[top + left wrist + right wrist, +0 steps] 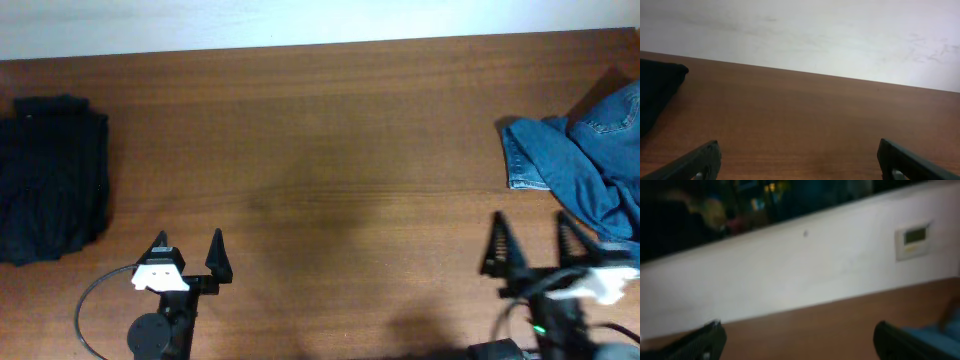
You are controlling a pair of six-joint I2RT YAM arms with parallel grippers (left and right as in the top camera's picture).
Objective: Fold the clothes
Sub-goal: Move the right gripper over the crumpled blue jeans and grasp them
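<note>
Brown wood-grain table fills the overhead view, with a pale wall rising behind its far edge.

The right gripper sits at the near edge on the right. Its jaws are spread wide with nothing between them. Its wrist view is blurred and shows wall, a small wall panel and a sliver of blue cloth low on the right. The left gripper sits at the near edge left of centre, equally spread and empty, with bare wood between its fingers.

Just beyond and to the right of the right gripper lie the jeans. They are a crumpled blue denim heap against the table's right edge, partly cut off by the frame. One flat, hemmed end points towards the table's middle, and some seam stitching shows on top. A black garment pile rests at the far left, close to the left gripper.

Folding looks not yet begun: this appears to be the approach, with the denim bunched and ungrasped. The next move probably falls to the right arm. It would reach forward, close on an accessible edge such as that hemmed end, and draw the jeans towards the open centre. There, both arms could spread them flat.
</note>
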